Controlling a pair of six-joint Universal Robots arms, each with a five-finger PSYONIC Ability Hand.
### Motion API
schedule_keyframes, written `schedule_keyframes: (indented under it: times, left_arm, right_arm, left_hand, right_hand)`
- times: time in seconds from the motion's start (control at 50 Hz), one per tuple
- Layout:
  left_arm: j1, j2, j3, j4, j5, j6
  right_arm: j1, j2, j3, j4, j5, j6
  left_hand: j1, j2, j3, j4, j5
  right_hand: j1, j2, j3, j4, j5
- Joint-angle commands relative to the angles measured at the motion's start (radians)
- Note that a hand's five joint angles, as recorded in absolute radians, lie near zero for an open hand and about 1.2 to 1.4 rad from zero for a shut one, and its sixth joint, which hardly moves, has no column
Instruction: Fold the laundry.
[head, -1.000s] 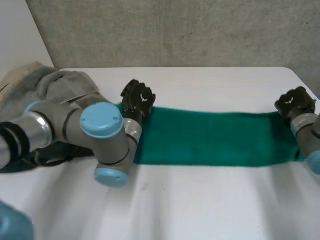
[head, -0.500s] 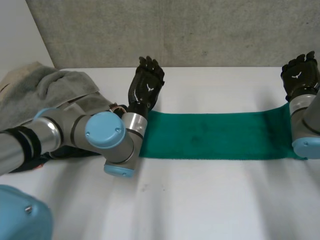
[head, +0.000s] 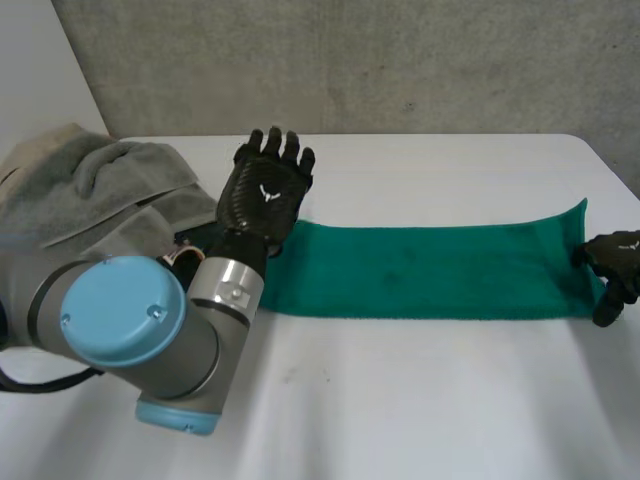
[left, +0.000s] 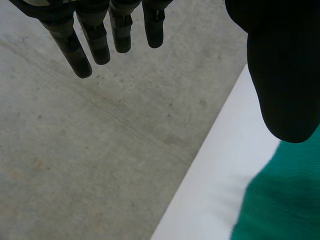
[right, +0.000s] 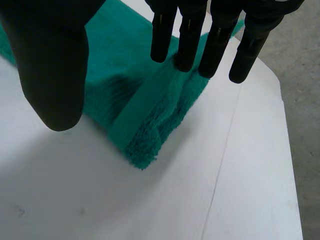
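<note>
The green towel (head: 430, 270) lies as a long strip across the white desk (head: 400, 400), seemingly already folded lengthwise; the left hand (head: 265, 195) is raised over its left end, fingers straight, empty; the right hand (head: 615, 262) hovers at its right end, likewise spread, gripping nothing; the next move probably calls for pinching one end and carrying it over the other.

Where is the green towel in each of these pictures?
Head view: the green towel lies as a long strip on the white table, reaching from the left hand to the right hand.
Left wrist view: one end of it lies near the left hand's thumb tip.
Right wrist view: its other end lies under the right hand's fingertips.
Shared landmark: the white table around the towel.
</note>
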Motion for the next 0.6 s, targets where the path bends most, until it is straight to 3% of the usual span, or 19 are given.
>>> schedule_keyframes:
  times: [0.02, 0.1, 0.2, 0.42, 0.6]
  left_arm:
    - [-0.001, -0.001, -0.025, 0.000, 0.000, -0.007]
    - [0.000, -0.003, -0.025, 0.000, 0.000, -0.009]
    - [0.000, -0.003, -0.027, 0.000, -0.002, -0.009]
    - [0.004, 0.020, -0.036, -0.002, -0.002, -0.009]
    - [0.014, 0.081, -0.095, -0.003, -0.004, -0.010]
  right_arm:
    - [-0.011, 0.044, 0.051, -0.188, -0.005, -0.008]
    - [-0.019, 0.092, 0.042, -0.234, -0.002, -0.036]
    - [-0.040, 0.130, 0.013, -0.251, 0.005, -0.066]
    - [-0.134, 0.140, -0.033, -0.254, 0.098, -0.102]
    - [-0.142, 0.060, -0.069, -0.267, 0.127, -0.240]
  left_hand:
    - [-0.004, -0.016, -0.022, -0.016, -0.035]
    - [-0.004, -0.016, -0.022, -0.016, -0.035]
    - [-0.004, -0.016, -0.022, -0.016, -0.035]
    - [-0.006, -0.019, -0.025, -0.019, -0.038]
    - [-0.012, -0.025, -0.031, -0.025, -0.043]
  right_hand:
    - [0.105, 0.113, 0.102, 0.101, 0.089]
    - [0.225, 0.233, 0.222, 0.221, 0.209]
    - [0.936, 0.944, 0.933, 0.932, 0.920]
    - [0.938, 0.946, 0.935, 0.933, 0.922]
    - [0.938, 0.946, 0.935, 0.933, 0.922]
